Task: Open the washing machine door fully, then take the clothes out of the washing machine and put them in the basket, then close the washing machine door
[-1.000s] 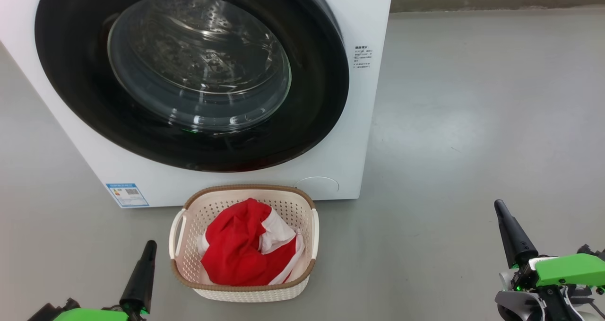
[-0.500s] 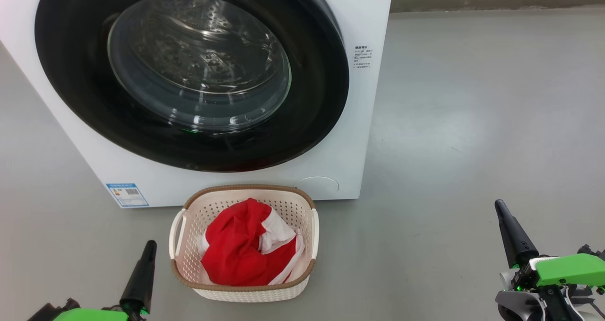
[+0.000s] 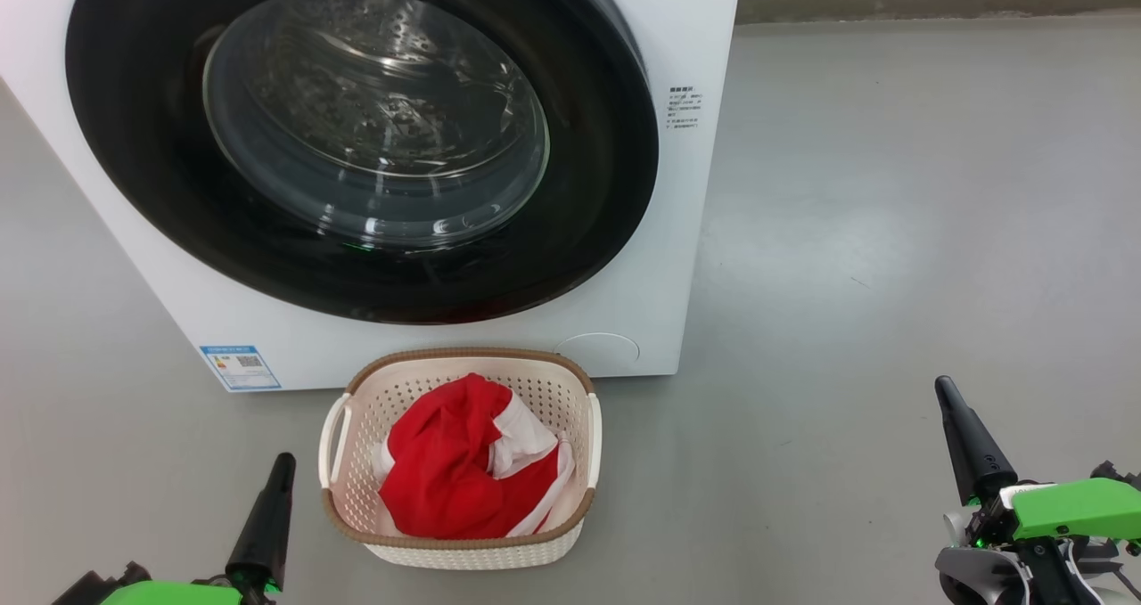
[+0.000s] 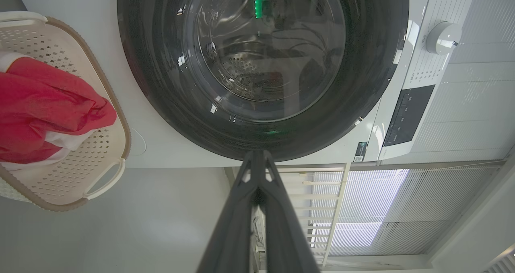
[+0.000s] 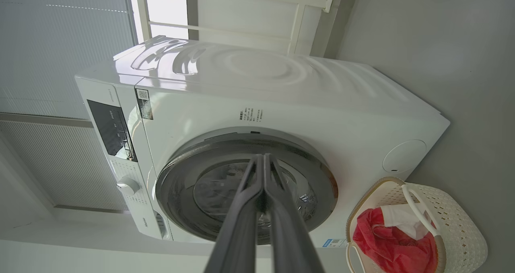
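The white washing machine (image 3: 686, 231) (image 5: 281, 104) (image 4: 169, 152) stands ahead with its round black-rimmed door (image 3: 357, 142) (image 4: 261, 64) (image 5: 245, 188) lying flat against the front, closed. In front of it on the floor sits the cream basket (image 3: 570, 382) (image 4: 100, 144) (image 5: 454, 220), and the red clothes (image 3: 446, 471) (image 4: 44, 108) (image 5: 386, 245) with white panels lie inside it. My left gripper (image 3: 283, 460) (image 4: 257, 154) is low at the left of the basket, shut and empty. Far right of the basket, my right gripper (image 3: 943, 384) (image 5: 263, 157) is shut and empty too.
Grey floor (image 3: 891, 231) spreads to the right of the machine. A blue label (image 3: 239, 366) is on the machine's lower front. The control panel and dial (image 4: 442, 37) sit on the upper front. A pale railing (image 4: 322, 208) and blinds are behind.
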